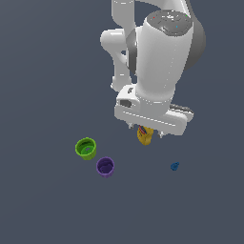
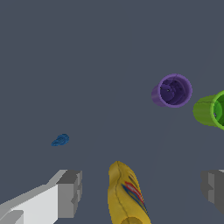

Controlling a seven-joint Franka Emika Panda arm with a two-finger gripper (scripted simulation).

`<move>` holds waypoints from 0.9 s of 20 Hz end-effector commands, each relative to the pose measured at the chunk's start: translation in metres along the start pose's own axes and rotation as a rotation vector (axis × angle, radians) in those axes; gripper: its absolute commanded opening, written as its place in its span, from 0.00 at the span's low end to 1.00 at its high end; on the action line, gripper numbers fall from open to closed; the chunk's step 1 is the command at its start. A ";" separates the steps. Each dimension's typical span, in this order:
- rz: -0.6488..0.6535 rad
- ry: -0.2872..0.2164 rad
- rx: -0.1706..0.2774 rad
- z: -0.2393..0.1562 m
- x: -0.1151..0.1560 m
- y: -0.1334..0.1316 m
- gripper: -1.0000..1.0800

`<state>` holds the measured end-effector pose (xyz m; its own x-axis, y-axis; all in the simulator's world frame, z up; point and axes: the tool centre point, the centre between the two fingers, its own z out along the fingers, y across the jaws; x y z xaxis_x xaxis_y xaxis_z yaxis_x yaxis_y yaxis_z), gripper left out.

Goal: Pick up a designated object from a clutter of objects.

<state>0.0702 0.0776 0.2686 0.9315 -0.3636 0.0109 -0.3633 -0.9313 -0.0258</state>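
The designated object, a tiny dark-blue knobby item (image 1: 175, 166) (image 2: 60, 140), lies alone on the grey floor toward the exterior view's right. My gripper (image 2: 142, 190) hangs open above the yellow mustard bottle (image 1: 145, 135) (image 2: 127, 194), which lies between the two grey fingers (image 2: 70, 192) in the wrist view. Nothing is held. In the exterior view the arm's hand (image 1: 152, 116) hides most of the bottle and the fingers. The blue item sits off to the side of the gripper, apart from it.
A purple cup (image 1: 105, 167) (image 2: 172, 91) and a green cup (image 1: 86, 148) (image 2: 212, 110) stand toward the exterior view's left, close together. The robot's white arm rises behind the bottle.
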 end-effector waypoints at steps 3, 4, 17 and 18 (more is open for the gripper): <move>0.080 -0.001 -0.004 0.021 0.002 -0.023 0.96; 0.098 -0.001 -0.005 0.025 0.002 -0.028 0.96; 0.325 -0.003 -0.017 0.091 -0.005 -0.093 0.96; 0.342 -0.003 -0.017 0.096 -0.006 -0.098 0.96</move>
<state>0.1009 0.1649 0.1831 0.7734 -0.6339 0.0016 -0.6338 -0.7734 -0.0114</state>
